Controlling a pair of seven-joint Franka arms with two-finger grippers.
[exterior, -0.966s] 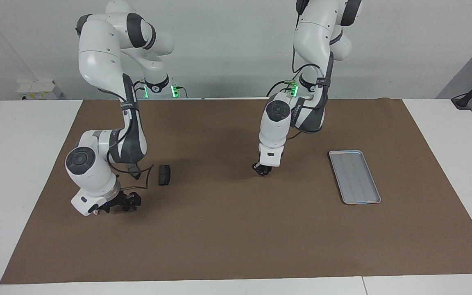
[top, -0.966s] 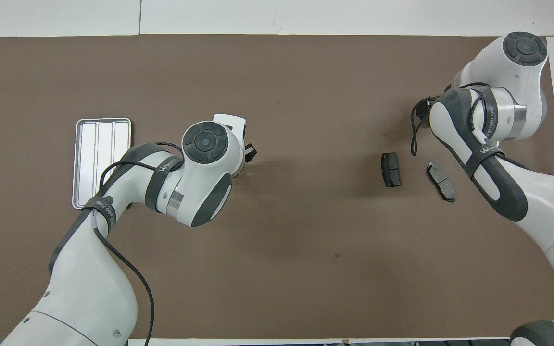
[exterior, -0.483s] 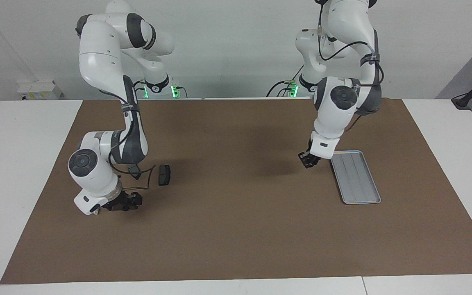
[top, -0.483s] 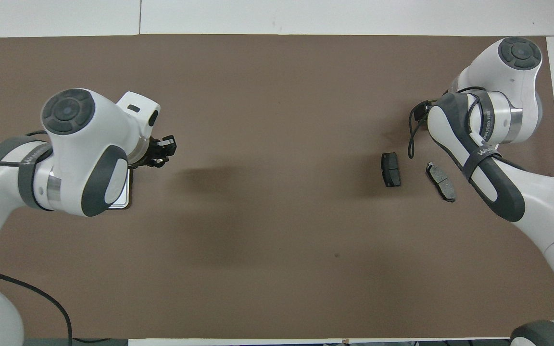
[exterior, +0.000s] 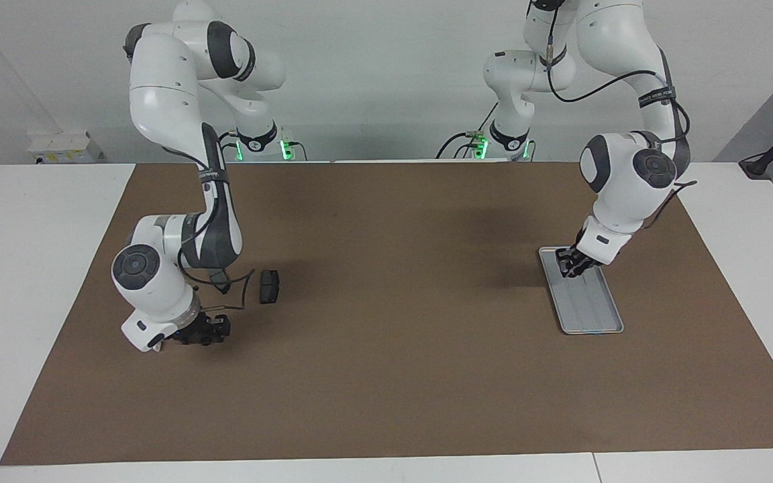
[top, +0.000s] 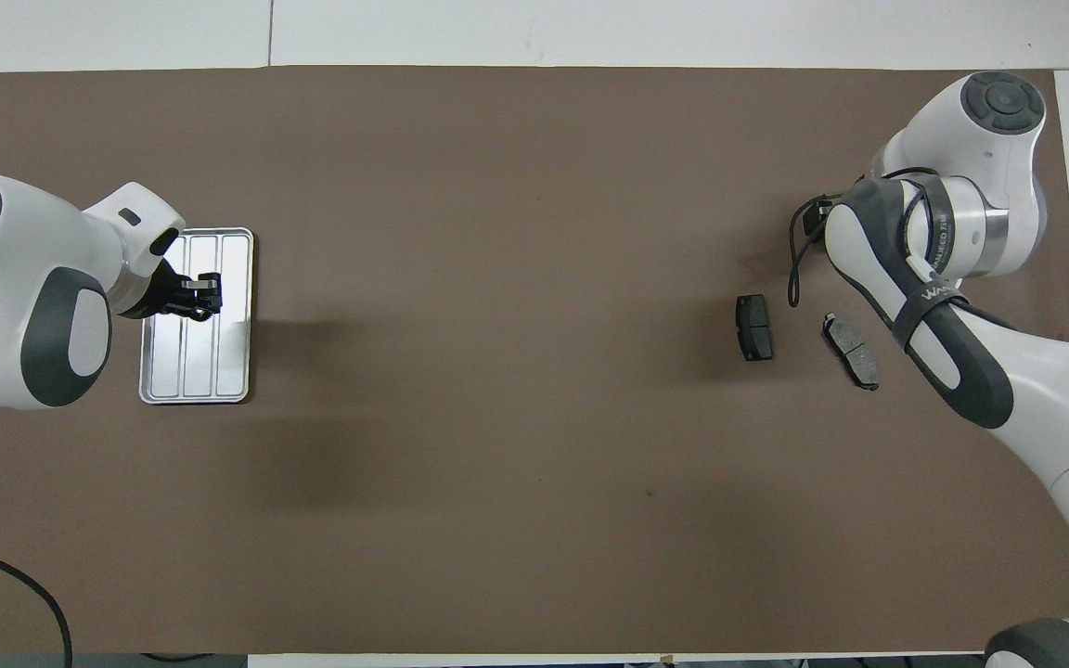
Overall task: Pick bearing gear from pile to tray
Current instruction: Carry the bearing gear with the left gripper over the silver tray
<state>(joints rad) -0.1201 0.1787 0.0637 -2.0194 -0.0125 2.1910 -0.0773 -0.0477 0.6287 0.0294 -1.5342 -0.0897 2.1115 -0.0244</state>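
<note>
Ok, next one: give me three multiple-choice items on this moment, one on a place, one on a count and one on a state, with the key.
1. The left gripper is over:
A. the flat silver-grey metal tray
B. a brake pad
C. the white tabletop

2. Dark grey brake pads on the brown mat in the overhead view:
A. one
B. two
C. four

3. The pads lie:
A. stacked
B. in the tray
C. flat and apart

Key:
1 A, both views show it above the tray.
2 B, a second pad lies beside the first, toward the right arm's end.
3 C, bare mat shows between them.
</note>
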